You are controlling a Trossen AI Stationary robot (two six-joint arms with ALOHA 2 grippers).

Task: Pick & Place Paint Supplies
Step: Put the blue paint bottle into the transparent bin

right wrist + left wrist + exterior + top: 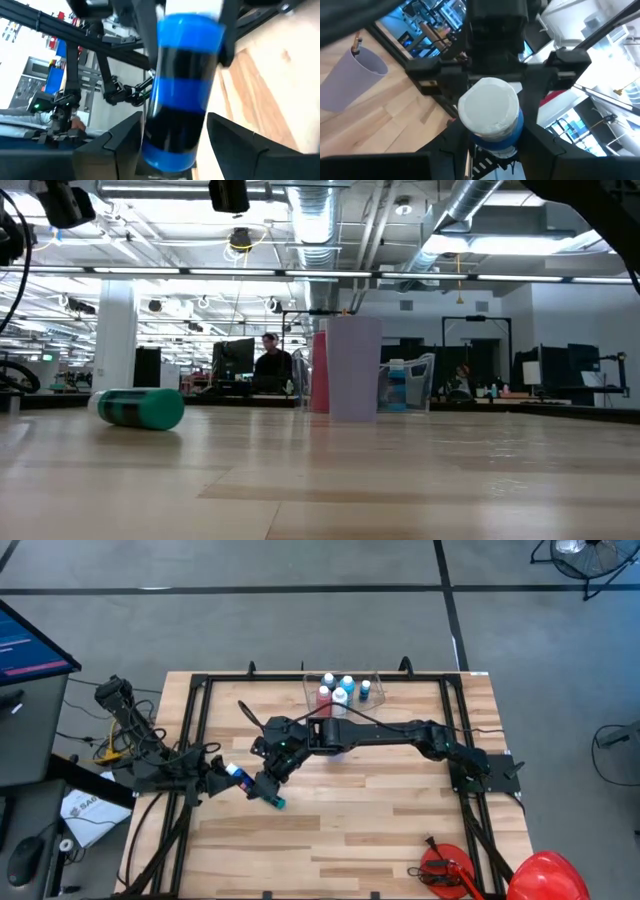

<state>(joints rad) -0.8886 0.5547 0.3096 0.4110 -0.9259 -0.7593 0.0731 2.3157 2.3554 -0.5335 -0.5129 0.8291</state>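
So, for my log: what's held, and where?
The left gripper grips the blue bottle near its white cap; the right gripper only flanks its base, not touching.

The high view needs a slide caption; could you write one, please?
Both grippers meet over the table's left side at a blue paint bottle; a teal bottle lies nearby.

Four bottles (343, 690) stand in one clear tub (372, 677), one blue bottle (238, 773) is held, one teal bottle (277, 802) lies loose.

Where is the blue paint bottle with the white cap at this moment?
In the high view, the blue paint bottle is at the table's left side, between the left pincer and the right pincer, above the teal bottle.
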